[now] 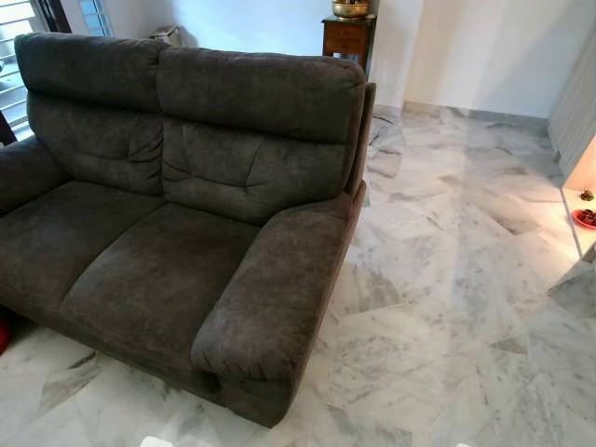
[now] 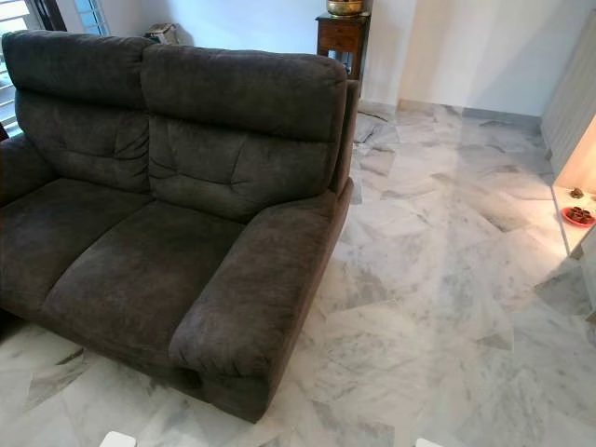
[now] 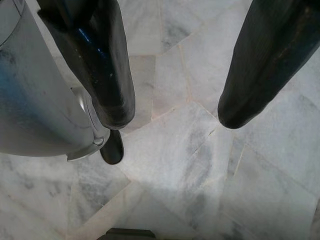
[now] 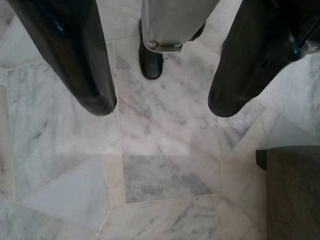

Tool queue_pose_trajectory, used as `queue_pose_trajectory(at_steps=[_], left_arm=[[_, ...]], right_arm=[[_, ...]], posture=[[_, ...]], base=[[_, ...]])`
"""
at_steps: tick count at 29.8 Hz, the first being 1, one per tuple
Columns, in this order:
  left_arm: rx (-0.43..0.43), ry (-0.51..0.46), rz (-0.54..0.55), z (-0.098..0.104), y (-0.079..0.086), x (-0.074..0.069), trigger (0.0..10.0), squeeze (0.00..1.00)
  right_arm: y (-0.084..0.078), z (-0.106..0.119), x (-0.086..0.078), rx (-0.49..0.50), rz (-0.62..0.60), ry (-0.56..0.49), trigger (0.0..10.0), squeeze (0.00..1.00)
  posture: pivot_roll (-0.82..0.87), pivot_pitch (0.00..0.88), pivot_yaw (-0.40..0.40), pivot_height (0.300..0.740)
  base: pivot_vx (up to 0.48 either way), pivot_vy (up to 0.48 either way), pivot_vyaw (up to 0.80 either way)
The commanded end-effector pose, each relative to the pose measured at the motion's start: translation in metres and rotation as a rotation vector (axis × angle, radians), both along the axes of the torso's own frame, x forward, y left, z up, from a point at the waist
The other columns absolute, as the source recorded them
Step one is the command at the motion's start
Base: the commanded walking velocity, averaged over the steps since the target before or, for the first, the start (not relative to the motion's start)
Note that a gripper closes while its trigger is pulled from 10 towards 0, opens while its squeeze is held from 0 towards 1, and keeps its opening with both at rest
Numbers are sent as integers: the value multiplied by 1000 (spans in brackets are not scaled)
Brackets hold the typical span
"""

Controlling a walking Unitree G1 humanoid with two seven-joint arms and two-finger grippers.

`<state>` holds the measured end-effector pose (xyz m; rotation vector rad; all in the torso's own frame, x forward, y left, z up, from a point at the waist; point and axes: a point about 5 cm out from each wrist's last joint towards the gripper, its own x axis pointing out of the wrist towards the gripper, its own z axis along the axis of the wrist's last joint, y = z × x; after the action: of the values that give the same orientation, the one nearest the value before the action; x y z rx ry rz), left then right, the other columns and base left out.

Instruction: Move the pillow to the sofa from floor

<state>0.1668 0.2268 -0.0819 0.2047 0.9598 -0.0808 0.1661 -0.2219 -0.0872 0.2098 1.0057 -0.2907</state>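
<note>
two seats wide, a dark grey sofa point(image 1: 177, 214) is sitting on the pale marble floor point(image 1: 447, 279), with nothing lying on its cushions. a wooden cabinet point(image 1: 348, 37) is standing behind it by the wall, and a small red dish point(image 1: 585, 218) is resting on a low ledge far off to the robot's right. the left gripper point(image 3: 175, 112) is hanging over bare marble, fingers spread apart and holding nothing. the right gripper point(image 4: 162, 107) is hanging likewise, fingers apart, with the sofa's corner just beside it.
</note>
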Motion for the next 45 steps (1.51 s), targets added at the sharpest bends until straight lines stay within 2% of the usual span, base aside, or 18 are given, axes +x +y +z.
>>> queue_pose_trajectory(at_steps=[1,9,45], left_arm=[[3,33,13,-3,1,-7,10000,0],[2,61,24,-6,4,-14,10000,0],[14,85,34,-7,7,-18,10000,0]], right_arm=[[1,1,2,9,-7,-2,10000,0],[2,0,2,17,-8,-5,10000,0],[3,0,2,18,4,-4,10000,0]], posture=[[73,47,43,740],[76,54,48,740],[82,57,48,740]], base=[[0,0,0],[0,0,0],[0,278,0]])
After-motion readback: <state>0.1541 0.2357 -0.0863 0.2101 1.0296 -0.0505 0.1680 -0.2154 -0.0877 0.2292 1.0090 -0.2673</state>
